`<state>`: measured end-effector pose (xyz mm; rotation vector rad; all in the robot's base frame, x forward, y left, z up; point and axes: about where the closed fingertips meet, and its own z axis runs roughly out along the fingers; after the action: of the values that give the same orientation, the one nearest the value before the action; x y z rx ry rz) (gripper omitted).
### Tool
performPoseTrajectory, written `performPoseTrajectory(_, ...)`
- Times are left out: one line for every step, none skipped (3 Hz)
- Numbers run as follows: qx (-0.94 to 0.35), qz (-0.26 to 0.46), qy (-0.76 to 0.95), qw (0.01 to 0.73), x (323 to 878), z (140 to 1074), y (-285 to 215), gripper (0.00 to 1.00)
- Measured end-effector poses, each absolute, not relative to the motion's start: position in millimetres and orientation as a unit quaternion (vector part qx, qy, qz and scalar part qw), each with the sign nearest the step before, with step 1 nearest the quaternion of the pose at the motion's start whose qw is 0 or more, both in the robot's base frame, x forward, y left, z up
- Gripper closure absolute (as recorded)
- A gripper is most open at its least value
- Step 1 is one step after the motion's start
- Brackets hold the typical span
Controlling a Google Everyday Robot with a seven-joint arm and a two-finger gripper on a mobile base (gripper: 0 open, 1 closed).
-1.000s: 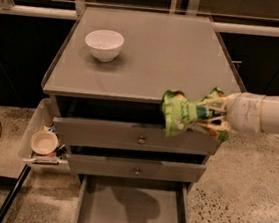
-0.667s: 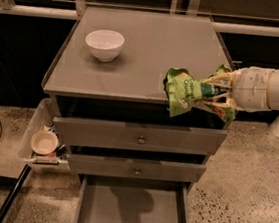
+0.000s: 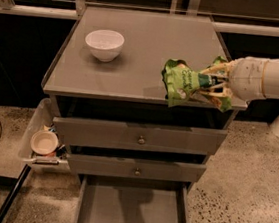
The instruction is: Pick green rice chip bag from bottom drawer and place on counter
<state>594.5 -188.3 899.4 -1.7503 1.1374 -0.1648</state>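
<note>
My gripper point(image 3: 214, 85) comes in from the right and is shut on the green rice chip bag point(image 3: 182, 83). It holds the crumpled bag in the air over the front right edge of the counter point(image 3: 151, 49), just above its surface. The bottom drawer point(image 3: 130, 213) stands pulled open at the foot of the cabinet, and its grey floor shows nothing in it.
A white bowl point(image 3: 104, 44) stands on the counter's back left. Two knobbed grey drawers point(image 3: 139, 134) are nearly closed. A clear bin point(image 3: 38, 139) with a small bowl hangs at the cabinet's left side. Speckled floor lies to the right.
My gripper has lifted the bag from in front of the top drawer to counter height, moving up and slightly back over the front right edge.
</note>
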Motion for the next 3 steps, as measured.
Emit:
performPoseTrajectory(-0.706,-0.056,0.475,0.522,646.9,913.8,-184.5,1.00)
performPoseTrajectory(-0.685,-0.040,0.487,0.541,701.7,924.3,-175.0,1.00)
performPoseTrajectory(-0.652,-0.012,0.515,0.556,740.9,920.8,-170.5,1.00)
